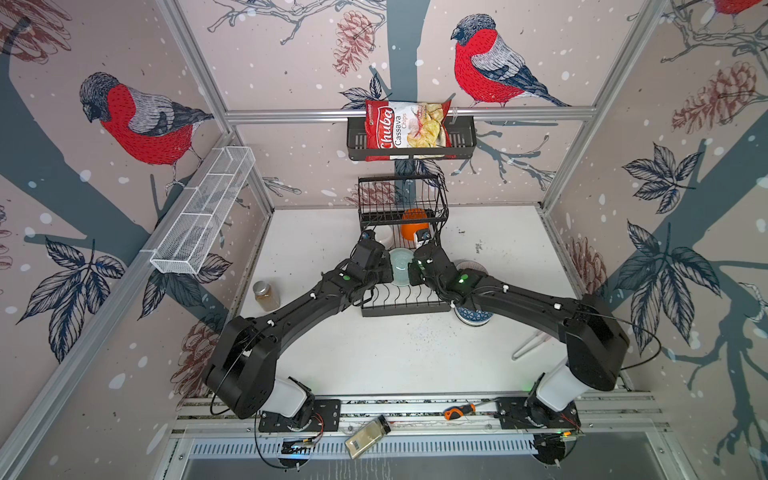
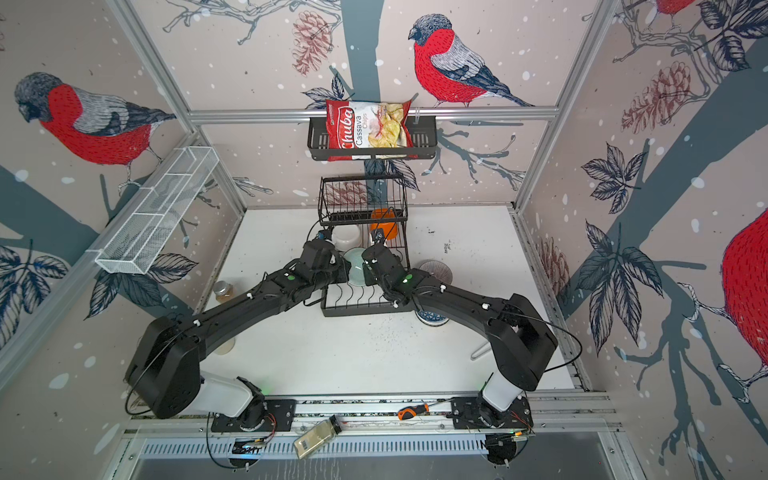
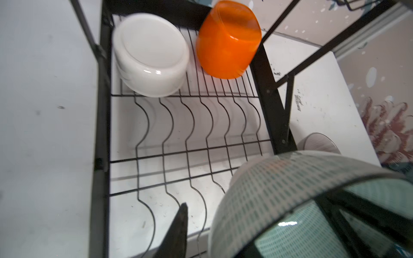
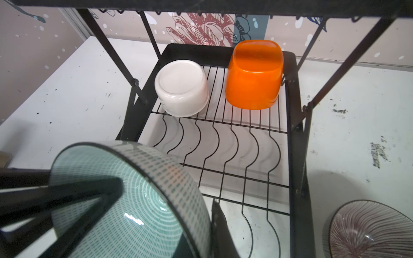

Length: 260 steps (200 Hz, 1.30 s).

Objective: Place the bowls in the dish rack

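— Now, what lies nearest the camera?
— An orange-handled screwdriver (image 1: 459, 411) lies on the front rail (image 1: 415, 405). Beyond it is the white table (image 1: 374, 357), with a lidded jar (image 1: 266, 294) near its left edge.
— And the bowls on the table?
— Two, both right of the dish rack (image 1: 405, 308). A blue-patterned bowl (image 1: 473, 318) sits by the rack's near right corner, partly under the right arm (image 1: 519, 299). A brown-striped bowl (image 4: 366, 230) stands upright just beyond it, beside the rack's right side.
— Where are the grippers?
— Both meet over the rack's wavy slots (image 3: 201, 125), on either side of a mint-green bowl (image 1: 400, 266) held over the wires. The right gripper (image 1: 412, 272) is clamped on its rim, one finger (image 4: 218, 221) outside the wall, its partner inside. The left gripper (image 1: 386, 270) sits at the opposite rim. Its outer finger (image 3: 178, 227) shows a gap from the wall, and whether the jaws grip the rim cannot be told.
— Anything in the rack already?
— A white bowl (image 3: 152, 53) and an orange bowl (image 3: 228, 40), both upside down, side by side without touching. They are on the flat grid (image 3: 223, 87) at the far end, under the raised basket (image 1: 403, 195).
— And on the walls?
— A bag of cassava chips (image 1: 409, 129) rests on a black shelf (image 1: 463, 137) at the back. A long white mesh trough (image 1: 203, 212) hangs on the left.
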Each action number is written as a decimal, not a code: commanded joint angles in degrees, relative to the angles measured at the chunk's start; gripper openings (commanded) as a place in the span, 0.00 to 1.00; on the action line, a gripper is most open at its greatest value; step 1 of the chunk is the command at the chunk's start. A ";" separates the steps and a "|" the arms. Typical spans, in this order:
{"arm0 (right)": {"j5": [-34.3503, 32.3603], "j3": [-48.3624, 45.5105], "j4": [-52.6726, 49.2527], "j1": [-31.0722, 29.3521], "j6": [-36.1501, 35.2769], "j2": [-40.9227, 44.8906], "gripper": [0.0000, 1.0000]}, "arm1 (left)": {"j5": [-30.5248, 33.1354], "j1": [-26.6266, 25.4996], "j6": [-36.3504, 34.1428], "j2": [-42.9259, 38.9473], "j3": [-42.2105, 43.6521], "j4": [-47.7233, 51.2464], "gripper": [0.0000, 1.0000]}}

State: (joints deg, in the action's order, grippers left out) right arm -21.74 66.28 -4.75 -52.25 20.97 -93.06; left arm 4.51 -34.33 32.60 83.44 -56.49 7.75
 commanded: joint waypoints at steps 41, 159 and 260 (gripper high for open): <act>5.58 -0.63 4.06 -0.22 -0.58 2.32 0.11 | 0.54 0.06 0.37 -0.17 -0.36 -2.28 0.00; 17.95 -1.84 2.32 3.60 -4.53 6.59 0.44 | -0.78 1.92 -1.18 -1.18 0.07 -2.43 0.00; 36.04 -6.43 3.17 10.68 -8.96 14.17 0.85 | -23.96 9.29 -11.70 -9.78 10.51 -19.83 0.00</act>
State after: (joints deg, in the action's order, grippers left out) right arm 9.52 60.12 -3.29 -41.89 13.63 -79.70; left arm -11.18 -25.98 23.49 74.78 -46.87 -0.84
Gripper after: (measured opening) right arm 0.833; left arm 0.099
